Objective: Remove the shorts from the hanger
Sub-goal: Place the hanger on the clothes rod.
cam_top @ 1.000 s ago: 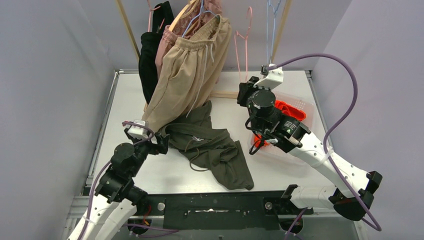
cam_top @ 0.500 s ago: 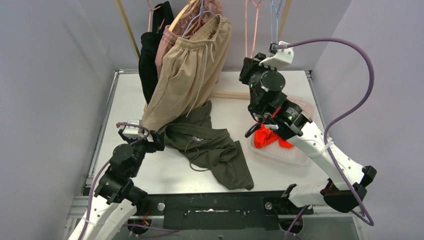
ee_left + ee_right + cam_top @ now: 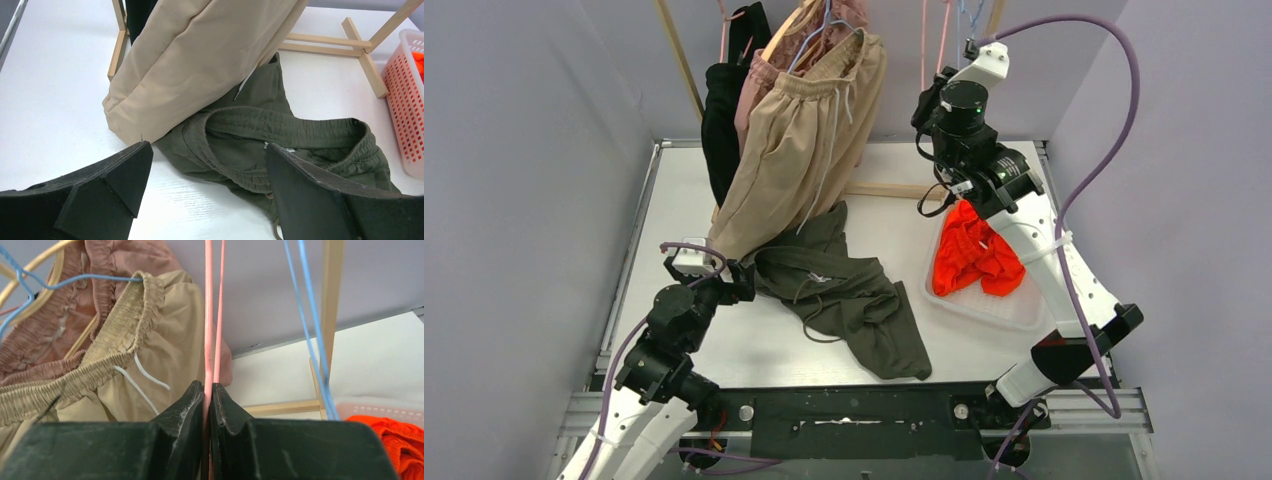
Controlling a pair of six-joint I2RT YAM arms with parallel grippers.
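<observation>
Beige shorts [image 3: 802,150] hang on a blue wire hanger [image 3: 30,287] at the back rack, with dusty pink shorts [image 3: 60,325] behind them. Dark olive green shorts [image 3: 854,295] lie crumpled on the table and also show in the left wrist view [image 3: 280,145]. Orange shorts [image 3: 972,255] lie in the basket [image 3: 984,310]. My right gripper [image 3: 208,390] is raised high and shut on a bare pink hanger [image 3: 214,310]. My left gripper [image 3: 207,167] is open and empty, well above the table just short of the olive shorts' waistband.
A dark garment [image 3: 722,130] hangs at the rack's left. The wooden rack has a base bar [image 3: 325,50] on the table and a post [image 3: 332,295]. A bare blue hanger [image 3: 307,315] hangs to the right of the pink one. Walls close in both sides.
My right arm has risen from the basket toward the back rack with the pink hanger in its jaws, uncovering the orange shorts in the basket. The left arm has barely moved.
</observation>
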